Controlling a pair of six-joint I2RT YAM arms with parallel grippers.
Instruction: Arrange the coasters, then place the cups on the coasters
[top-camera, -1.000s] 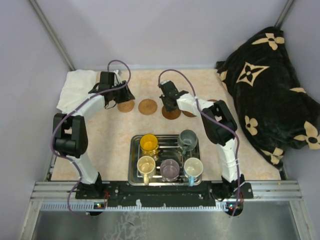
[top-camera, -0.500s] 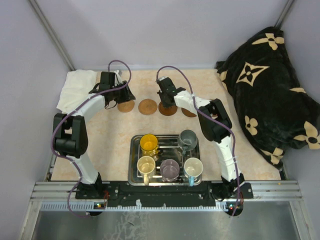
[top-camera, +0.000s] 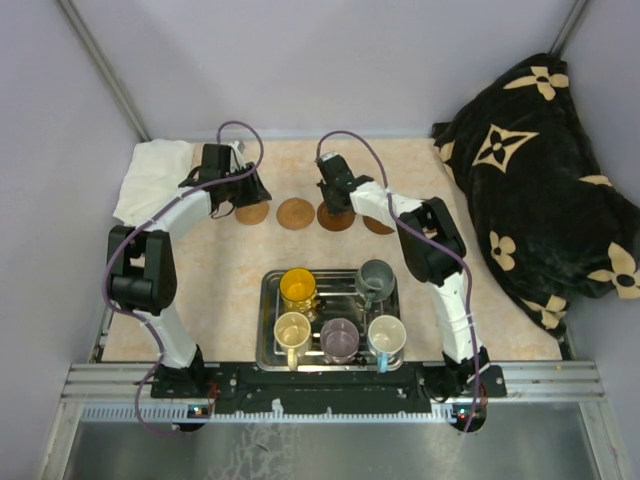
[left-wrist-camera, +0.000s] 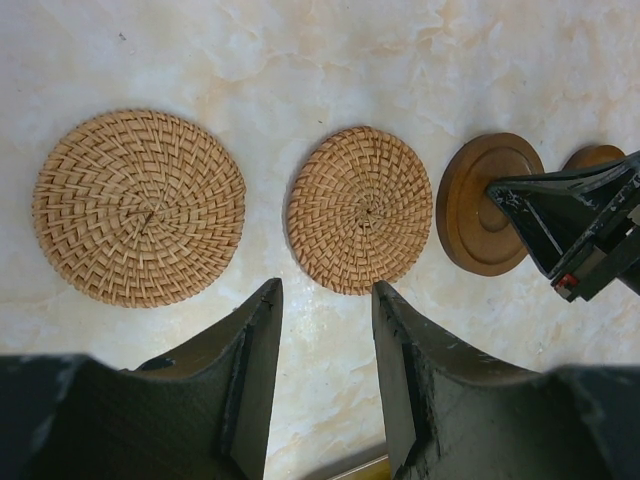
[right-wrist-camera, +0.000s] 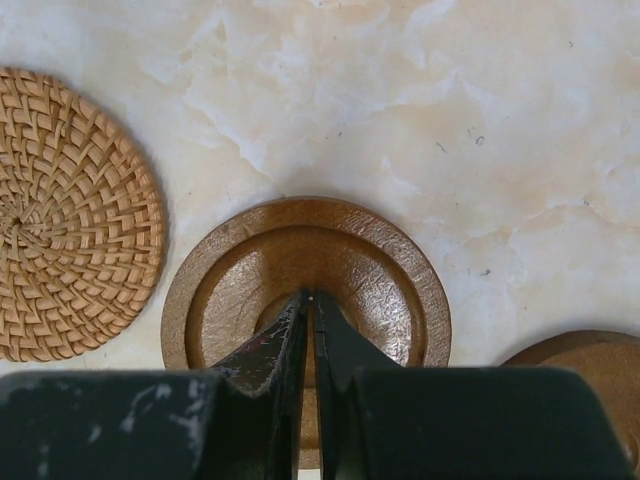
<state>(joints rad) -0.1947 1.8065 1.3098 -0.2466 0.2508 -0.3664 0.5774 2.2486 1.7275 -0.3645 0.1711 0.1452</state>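
Observation:
Several round coasters lie in a row at the far side of the table: two woven tan ones (top-camera: 251, 212) (top-camera: 296, 213) and three dark wooden ones (top-camera: 336, 218) (top-camera: 378, 225). My left gripper (left-wrist-camera: 325, 290) hangs open and empty just short of the second woven coaster (left-wrist-camera: 360, 209). My right gripper (right-wrist-camera: 311, 297) is shut, its tips resting on the centre of a wooden coaster (right-wrist-camera: 400, 290), with nothing between them. Several cups stand in the steel tray (top-camera: 264, 320): yellow (top-camera: 298, 288), grey-green (top-camera: 376, 278), cream (top-camera: 292, 330), purple (top-camera: 340, 340), and white with a blue handle (top-camera: 386, 336).
A white cloth (top-camera: 155, 175) lies at the far left corner. A black blanket with cream flowers (top-camera: 540, 170) is piled along the right side. Grey walls close in the table at the back and sides.
My right gripper has slid the wooden coaster under its tips a little to the left and farther back, closer to the woven one. The left arm has stayed still.

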